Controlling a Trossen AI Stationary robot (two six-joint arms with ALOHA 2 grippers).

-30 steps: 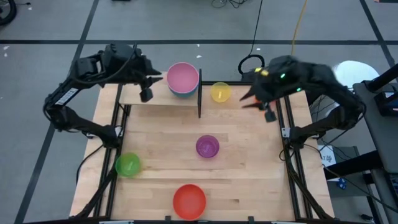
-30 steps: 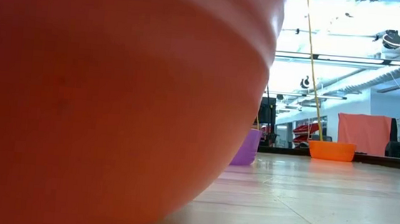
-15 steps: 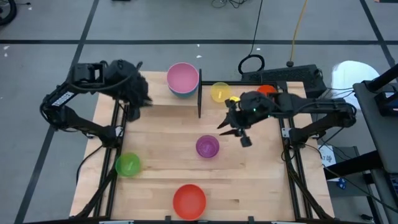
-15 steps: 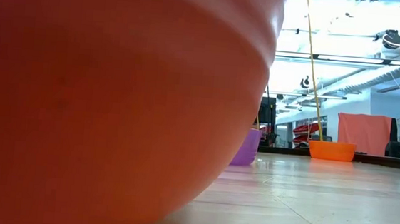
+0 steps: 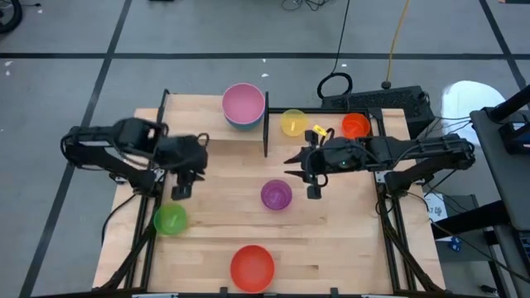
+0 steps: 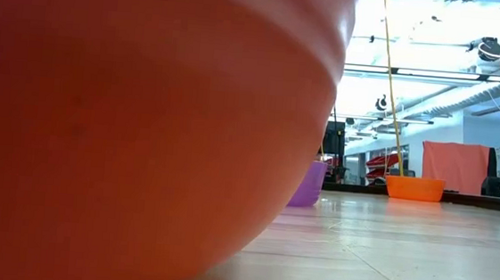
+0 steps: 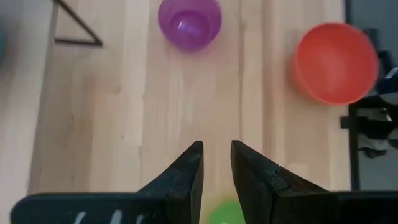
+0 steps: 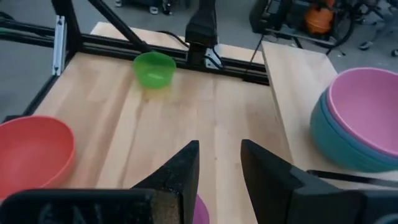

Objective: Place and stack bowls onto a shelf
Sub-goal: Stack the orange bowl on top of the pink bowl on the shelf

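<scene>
A pink bowl is nested in a teal bowl on the light-wood shelf at the table's far left. On the table top stand the yellow bowl, orange bowl, purple bowl, green bowl and red bowl. My left gripper hovers a little to the far side of the green bowl, its fingers a narrow gap apart. My right gripper is open, just to the far right of the purple bowl. Neither holds anything.
The shelf's black upright end bar stands between the stacked bowls and the yellow bowl. Black frame rails run along the table's left and right sides. In the low view the red bowl fills most of the picture. Bare wood lies mid-table.
My left gripper has come off the shelf's left end and moved toward the table's near edge, down toward the green bowl. My right gripper has swung from the far right corner toward the table's middle, stopping by the purple bowl and uncovering the orange bowl. No bowl has moved.
</scene>
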